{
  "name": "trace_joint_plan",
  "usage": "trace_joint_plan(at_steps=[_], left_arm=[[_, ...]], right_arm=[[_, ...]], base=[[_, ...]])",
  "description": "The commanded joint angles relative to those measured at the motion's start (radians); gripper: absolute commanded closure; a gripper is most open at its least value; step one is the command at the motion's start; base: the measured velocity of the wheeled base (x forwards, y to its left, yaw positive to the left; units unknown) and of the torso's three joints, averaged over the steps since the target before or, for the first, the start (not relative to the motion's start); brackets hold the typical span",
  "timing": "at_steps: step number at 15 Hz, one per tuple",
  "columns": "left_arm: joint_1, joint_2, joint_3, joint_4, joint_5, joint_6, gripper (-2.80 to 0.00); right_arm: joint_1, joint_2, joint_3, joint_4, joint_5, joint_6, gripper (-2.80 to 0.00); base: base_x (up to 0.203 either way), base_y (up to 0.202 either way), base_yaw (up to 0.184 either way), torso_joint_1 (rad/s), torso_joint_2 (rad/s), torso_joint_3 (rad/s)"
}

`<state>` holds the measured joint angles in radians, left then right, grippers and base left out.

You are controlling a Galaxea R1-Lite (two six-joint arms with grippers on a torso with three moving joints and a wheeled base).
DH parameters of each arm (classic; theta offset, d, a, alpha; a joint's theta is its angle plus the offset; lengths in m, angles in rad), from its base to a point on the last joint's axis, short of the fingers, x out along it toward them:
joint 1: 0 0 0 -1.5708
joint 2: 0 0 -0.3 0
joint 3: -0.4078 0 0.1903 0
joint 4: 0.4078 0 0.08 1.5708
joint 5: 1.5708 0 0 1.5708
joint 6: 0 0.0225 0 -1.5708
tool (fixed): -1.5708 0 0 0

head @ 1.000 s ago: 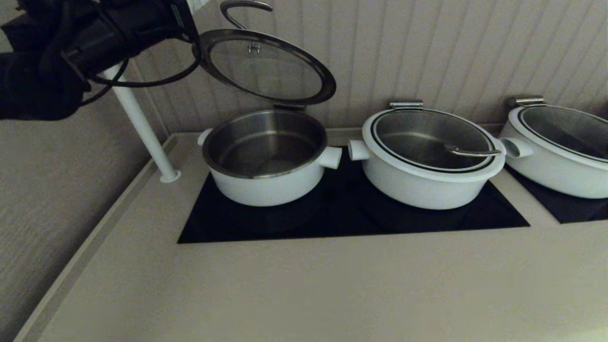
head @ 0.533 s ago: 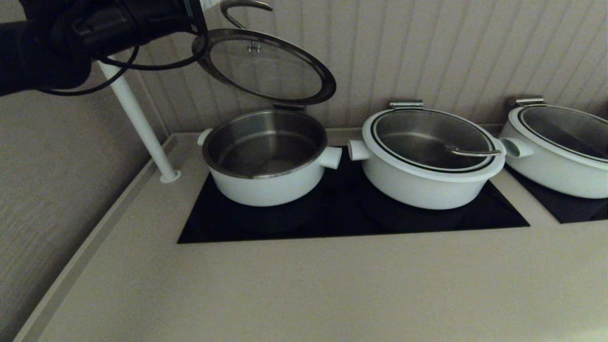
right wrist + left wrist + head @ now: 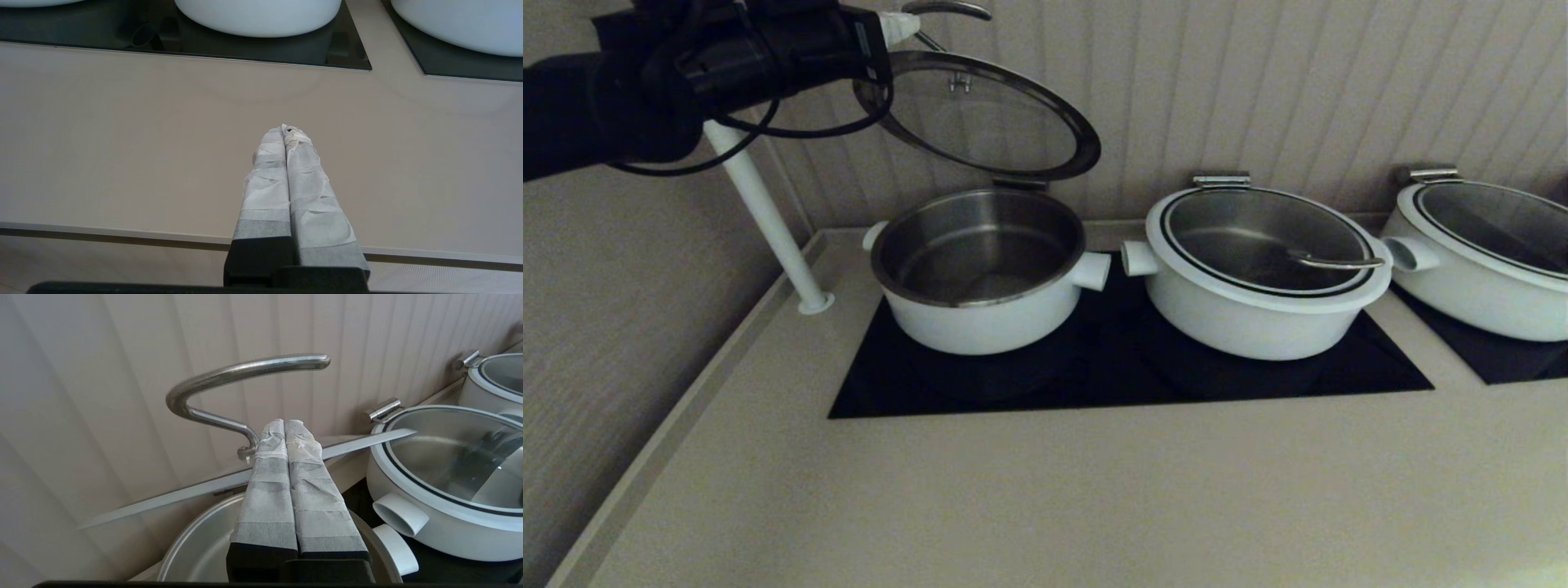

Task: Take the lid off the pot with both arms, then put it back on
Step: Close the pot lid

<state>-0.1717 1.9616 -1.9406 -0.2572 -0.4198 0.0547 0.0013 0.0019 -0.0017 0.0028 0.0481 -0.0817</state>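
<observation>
The pot stands open on the left of the black cooktop, its steel inside bare. The glass lid is tilted up above the pot's back, near the wall, with its steel loop handle at the top. My left gripper is shut and empty at the lid's upper left edge, beside the handle's foot. In the left wrist view the shut left gripper lies across the lid's rim, next to the handle. My right gripper is shut and empty, low over the counter near its front edge; the head view does not show it.
A wider white pot with its glass lid on stands right of the open pot, stub handles almost touching. A third white pot is at the far right. A white pole rises at the counter's back left. The ribbed wall is close behind.
My left arm has swung right and slightly down, bringing the gripper to the lid's top edge by the handle. The lid and the pots have not moved.
</observation>
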Motion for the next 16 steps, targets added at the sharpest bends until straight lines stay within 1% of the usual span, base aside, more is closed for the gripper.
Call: trace_joint_plan(at_steps=[1,7,9,10,16], left_arm=[[0.000,0.011,0.000,-0.002,-0.002,0.001,0.00],[0.000,0.007,0.002,0.003,-0.002,0.004,0.00],[0.001,0.003,0.014,0.019,-0.002,0.046,0.00],[0.001,0.002,0.015,0.023,-0.002,0.053,0.00],[0.001,-0.009,0.028,0.029,-0.002,0.069,0.00]], right_arm=[[0.000,0.000,0.000,0.000,0.001,-0.001,0.00],[0.000,0.000,0.000,0.000,0.001,-0.001,0.00],[0.000,0.000,0.000,0.000,0.001,-0.001,0.00],[0.000,0.000,0.000,0.000,0.001,-0.001,0.00],[0.000,0.000,0.000,0.000,0.001,-0.001,0.00]], base=[[0.000,0.000,0.000,0.000,0.00,0.000],[0.000,0.000,0.000,0.000,0.00,0.000],[0.000,0.000,0.000,0.000,0.00,0.000],[0.000,0.000,0.000,0.000,0.00,0.000],[0.000,0.000,0.000,0.000,0.00,0.000]])
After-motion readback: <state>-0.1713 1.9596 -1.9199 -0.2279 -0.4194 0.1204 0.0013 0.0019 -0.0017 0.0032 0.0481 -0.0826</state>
